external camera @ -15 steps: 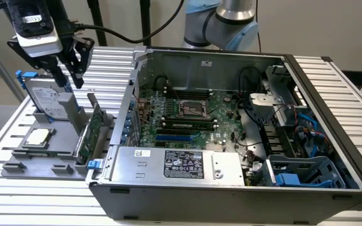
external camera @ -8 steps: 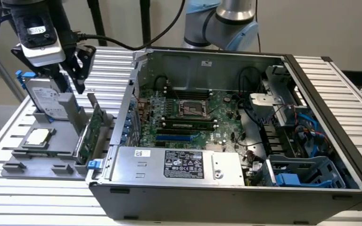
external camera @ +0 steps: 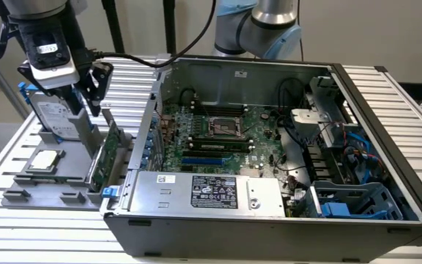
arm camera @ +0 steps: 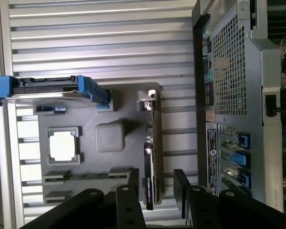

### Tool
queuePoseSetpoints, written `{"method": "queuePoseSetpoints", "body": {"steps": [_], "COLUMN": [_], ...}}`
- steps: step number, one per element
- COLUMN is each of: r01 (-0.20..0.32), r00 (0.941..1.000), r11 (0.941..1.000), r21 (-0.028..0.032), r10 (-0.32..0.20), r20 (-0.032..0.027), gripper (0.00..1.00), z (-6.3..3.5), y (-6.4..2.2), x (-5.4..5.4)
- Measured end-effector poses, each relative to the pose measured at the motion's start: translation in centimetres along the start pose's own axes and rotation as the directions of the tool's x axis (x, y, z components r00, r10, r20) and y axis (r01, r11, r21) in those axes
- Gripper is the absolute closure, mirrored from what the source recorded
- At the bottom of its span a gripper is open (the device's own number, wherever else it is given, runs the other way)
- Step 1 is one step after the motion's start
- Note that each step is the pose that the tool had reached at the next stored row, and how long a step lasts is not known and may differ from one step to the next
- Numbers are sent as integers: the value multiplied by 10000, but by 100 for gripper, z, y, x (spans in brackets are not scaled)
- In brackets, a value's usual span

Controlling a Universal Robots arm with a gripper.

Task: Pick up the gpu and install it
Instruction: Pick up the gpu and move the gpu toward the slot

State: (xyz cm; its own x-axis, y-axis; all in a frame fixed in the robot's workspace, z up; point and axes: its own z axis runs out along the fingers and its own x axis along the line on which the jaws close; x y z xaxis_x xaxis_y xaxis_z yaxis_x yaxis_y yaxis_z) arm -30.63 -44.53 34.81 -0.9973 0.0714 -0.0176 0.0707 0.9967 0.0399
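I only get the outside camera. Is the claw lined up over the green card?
Observer: Yes. In the wrist view the gpu stands on edge in the gap between the open fingers of the claw, touching neither.
Operator: What's on the card's other end?
Observer: A silver bracket, at the end away from the claw.
Operator: What does the computer's back look like?
Observer: The case has a mesh grille on its rear panel.

Place: robotics lab or workshop cell;
Counter (external camera: 409, 104): ribbed aluminium profile slats;
On it: opened desktop computer case (external camera: 196, 225), motherboard (external camera: 218, 129) bare; grey fixture tray (external camera: 42, 192) seating loose components;
Machine: jointed robot arm (external camera: 266, 27) behind case
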Motion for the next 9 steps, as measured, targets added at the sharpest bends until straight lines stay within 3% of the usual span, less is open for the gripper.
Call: {"method": "queuePoseSetpoints", "body": {"steps": [9], "r01": [0], "r00": [10000], "r11": [10000], "r21": [2], "r10": [0], "r20": [-1], "gripper": [0], "z": [168], "y": [-53], "x": [13]}}
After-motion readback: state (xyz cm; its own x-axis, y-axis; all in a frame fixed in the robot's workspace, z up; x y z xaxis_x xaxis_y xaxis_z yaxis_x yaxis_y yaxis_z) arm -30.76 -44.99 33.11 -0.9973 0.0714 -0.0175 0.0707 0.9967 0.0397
